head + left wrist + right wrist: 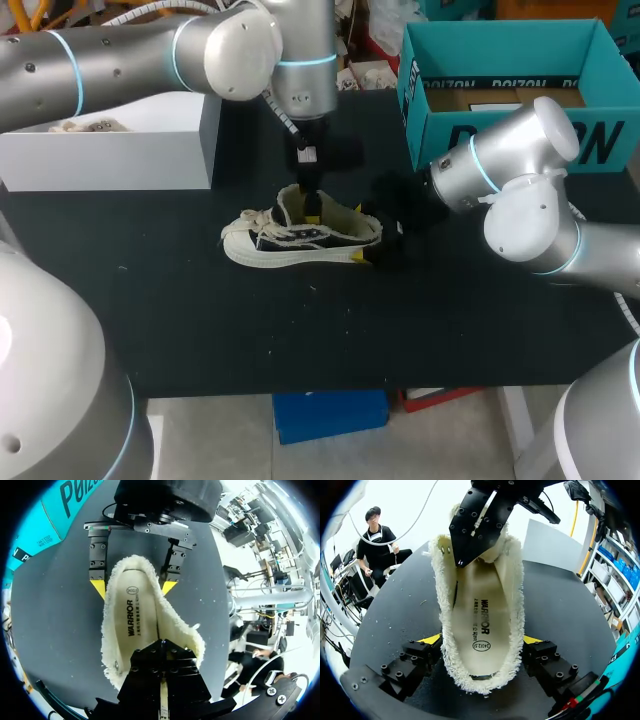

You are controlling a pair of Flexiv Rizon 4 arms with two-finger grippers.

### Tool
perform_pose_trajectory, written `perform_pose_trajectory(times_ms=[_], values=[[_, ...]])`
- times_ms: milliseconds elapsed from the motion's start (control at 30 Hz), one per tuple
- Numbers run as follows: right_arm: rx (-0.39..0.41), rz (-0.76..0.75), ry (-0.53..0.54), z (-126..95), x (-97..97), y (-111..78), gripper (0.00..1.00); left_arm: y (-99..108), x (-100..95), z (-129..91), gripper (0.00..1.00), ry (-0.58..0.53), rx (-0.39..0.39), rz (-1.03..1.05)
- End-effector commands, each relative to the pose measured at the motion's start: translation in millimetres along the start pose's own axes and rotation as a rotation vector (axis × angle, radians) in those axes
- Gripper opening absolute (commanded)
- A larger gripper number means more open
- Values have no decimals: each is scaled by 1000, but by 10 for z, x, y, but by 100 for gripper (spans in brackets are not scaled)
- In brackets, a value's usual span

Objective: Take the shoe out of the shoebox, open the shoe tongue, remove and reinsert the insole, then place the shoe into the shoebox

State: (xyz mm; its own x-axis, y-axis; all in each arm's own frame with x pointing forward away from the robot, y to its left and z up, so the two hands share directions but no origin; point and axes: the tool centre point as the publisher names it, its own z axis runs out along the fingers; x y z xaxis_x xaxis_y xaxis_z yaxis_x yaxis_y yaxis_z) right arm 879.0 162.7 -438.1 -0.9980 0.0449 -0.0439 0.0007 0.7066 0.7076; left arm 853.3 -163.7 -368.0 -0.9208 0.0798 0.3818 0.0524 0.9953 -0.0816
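Dark surface (200,330), white box (110,150) at far left. Left hand (311,208) comes down into the shoe's opening near the tongue, tips buried, so can't tell its grip. Shoe (290,245) sits upright mid-surface, toe pointing left, fleece collar, insole (482,625) inside. Right hand (481,641) clamps the heel, one yellow tip pressed on each side. Teal shoebox (500,130) stands open at far right, well apart from the shoe.

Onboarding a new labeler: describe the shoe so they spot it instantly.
On the black table, in front of the gap between the white box and the teal shoebox, lies the shoe. Dark upper, cream sole, fleecy lining; its heel clamped in the right hand.
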Motion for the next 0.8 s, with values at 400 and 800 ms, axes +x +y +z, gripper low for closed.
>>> perform_pose_trajectory(times_ms=[400, 800], values=[[3, 1, -1, 9, 3, -17, 0, -13, -58, 275, 0, 30, 9, -24], [3, 1, -1, 9, 3, -17, 0, -3, -70, 375, 0, 16, 20, -34]])
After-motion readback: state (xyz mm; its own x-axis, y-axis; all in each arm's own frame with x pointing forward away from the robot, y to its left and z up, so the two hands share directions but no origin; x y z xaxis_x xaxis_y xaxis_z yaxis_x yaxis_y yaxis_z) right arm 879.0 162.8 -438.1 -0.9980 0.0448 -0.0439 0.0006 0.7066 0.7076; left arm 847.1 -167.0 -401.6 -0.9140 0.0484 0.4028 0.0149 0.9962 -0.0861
